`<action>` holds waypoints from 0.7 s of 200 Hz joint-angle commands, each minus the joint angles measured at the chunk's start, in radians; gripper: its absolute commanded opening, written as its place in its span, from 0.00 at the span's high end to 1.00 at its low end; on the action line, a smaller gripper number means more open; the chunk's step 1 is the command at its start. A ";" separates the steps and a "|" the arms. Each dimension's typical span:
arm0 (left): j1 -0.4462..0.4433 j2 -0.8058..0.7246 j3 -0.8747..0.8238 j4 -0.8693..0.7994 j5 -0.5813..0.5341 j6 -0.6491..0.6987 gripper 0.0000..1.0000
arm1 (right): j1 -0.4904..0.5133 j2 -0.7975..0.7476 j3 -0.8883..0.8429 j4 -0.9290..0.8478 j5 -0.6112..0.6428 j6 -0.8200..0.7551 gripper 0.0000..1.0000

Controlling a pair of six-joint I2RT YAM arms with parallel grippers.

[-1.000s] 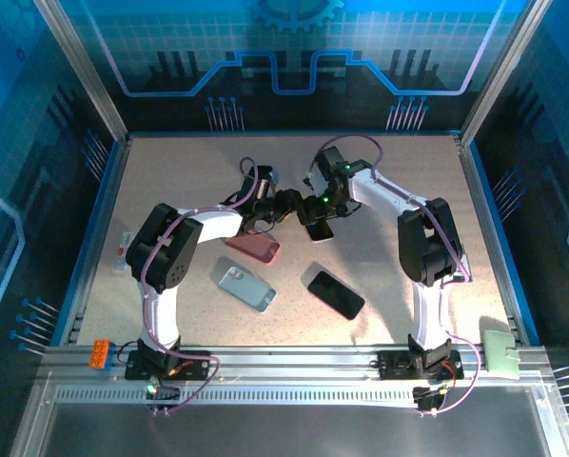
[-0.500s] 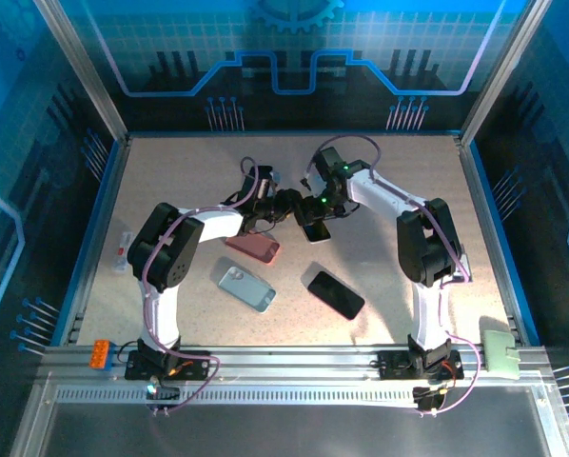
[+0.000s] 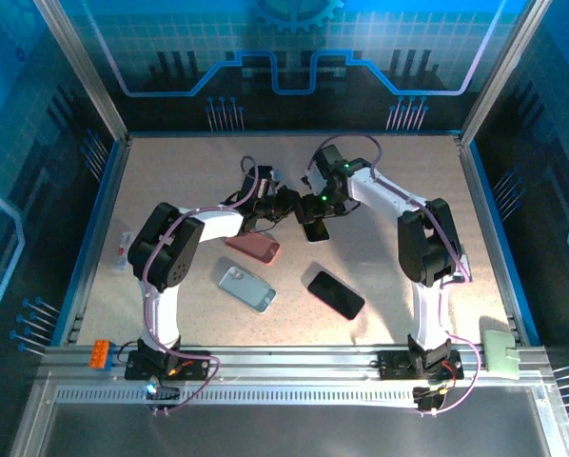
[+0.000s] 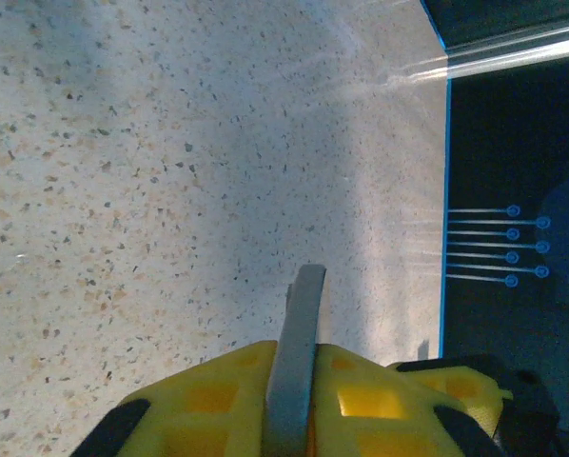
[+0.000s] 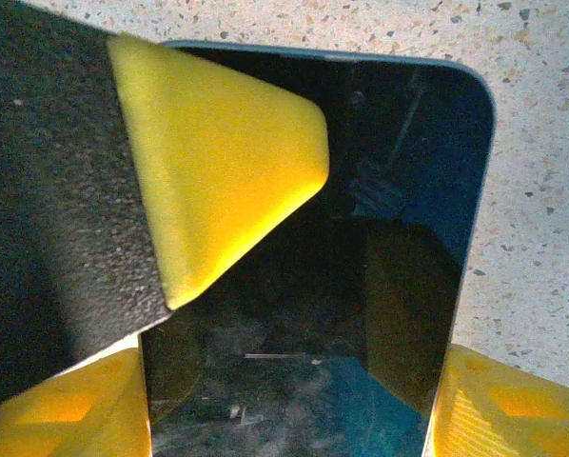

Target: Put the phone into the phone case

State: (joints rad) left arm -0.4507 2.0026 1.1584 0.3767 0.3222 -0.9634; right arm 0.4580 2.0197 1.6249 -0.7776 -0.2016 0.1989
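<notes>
The right gripper [image 5: 289, 405] pinches the phone [image 5: 389, 190] across its width, near the pink case [image 3: 254, 247]; the left gripper [image 4: 299, 409] clamps a thin grey edge [image 4: 304, 305] (phone or case, unclear).

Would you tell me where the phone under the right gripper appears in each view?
Top external: phone near table centre, under the right gripper.
Right wrist: the phone, screen dark, between yellow fingers.
Left wrist: thin grey edge between yellow pads; cannot tell whether it's the phone.
Shared landmark: speckled tabletop.
</notes>
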 commanded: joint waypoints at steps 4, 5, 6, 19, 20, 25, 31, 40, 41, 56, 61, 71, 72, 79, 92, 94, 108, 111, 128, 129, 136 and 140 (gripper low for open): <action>-0.023 0.025 0.012 -0.022 0.020 0.011 1.00 | 0.024 -0.054 0.038 0.033 -0.050 0.005 0.35; -0.022 0.025 0.012 -0.021 0.020 0.011 1.00 | 0.024 -0.054 0.037 0.033 -0.049 0.005 0.35; -0.023 0.025 0.012 -0.021 0.020 0.010 1.00 | 0.024 -0.055 0.036 0.034 -0.050 0.007 0.35; -0.023 0.024 0.009 -0.012 0.021 0.004 1.00 | 0.024 -0.060 0.028 0.037 -0.048 0.007 0.35; -0.023 0.024 0.009 -0.012 0.021 0.005 1.00 | 0.024 -0.060 0.027 0.039 -0.048 0.007 0.35; -0.023 0.023 0.008 -0.009 0.021 0.002 1.00 | 0.024 -0.062 0.022 0.039 -0.049 0.008 0.35; -0.023 0.020 0.006 -0.006 0.021 -0.002 1.00 | 0.024 -0.066 0.017 0.043 -0.050 0.009 0.34; -0.023 0.017 0.003 0.001 0.019 -0.006 1.00 | 0.022 -0.070 0.006 0.049 -0.055 0.014 0.27; -0.023 0.015 0.003 0.001 0.018 -0.008 1.00 | 0.022 -0.070 0.006 0.049 -0.056 0.013 0.25; -0.022 0.003 0.000 0.005 0.013 -0.011 1.00 | 0.017 -0.086 -0.014 0.056 -0.065 0.014 0.16; -0.023 -0.002 0.000 0.005 0.008 -0.011 1.00 | 0.015 -0.094 -0.026 0.063 -0.069 0.017 0.16; -0.022 -0.014 -0.003 0.004 -0.002 -0.010 1.00 | 0.004 -0.110 -0.049 0.081 -0.089 0.028 0.15; -0.023 -0.015 -0.003 0.004 -0.002 -0.010 1.00 | 0.002 -0.111 -0.052 0.084 -0.092 0.030 0.15; -0.023 -0.024 -0.003 0.001 -0.010 -0.010 1.00 | -0.011 -0.125 -0.070 0.098 -0.117 0.044 0.15; -0.023 -0.040 -0.004 0.003 -0.021 -0.004 1.00 | -0.041 -0.156 -0.119 0.146 -0.170 0.083 0.14; -0.022 -0.042 -0.005 0.003 -0.022 -0.003 1.00 | -0.046 -0.161 -0.128 0.155 -0.179 0.091 0.14; -0.022 -0.064 -0.010 0.005 -0.043 -0.007 1.00 | -0.086 -0.208 -0.198 0.230 -0.230 0.148 0.15; -0.023 -0.069 -0.012 0.005 -0.050 -0.011 1.00 | -0.095 -0.218 -0.213 0.245 -0.238 0.162 0.15; -0.025 -0.101 -0.032 0.025 -0.099 -0.036 1.00 | -0.142 -0.274 -0.297 0.318 -0.284 0.219 0.16; -0.024 -0.103 -0.035 0.027 -0.101 -0.037 1.00 | -0.145 -0.278 -0.301 0.320 -0.286 0.222 0.16; -0.025 -0.117 -0.044 0.038 -0.123 -0.046 1.00 | -0.162 -0.300 -0.332 0.346 -0.302 0.236 0.16; -0.026 -0.123 -0.048 0.046 -0.135 -0.051 1.00 | -0.170 -0.311 -0.350 0.360 -0.313 0.245 0.16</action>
State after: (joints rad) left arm -0.4667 1.9804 1.1381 0.3710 0.2634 -0.9718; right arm 0.3447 1.7889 1.3571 -0.5522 -0.3958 0.3439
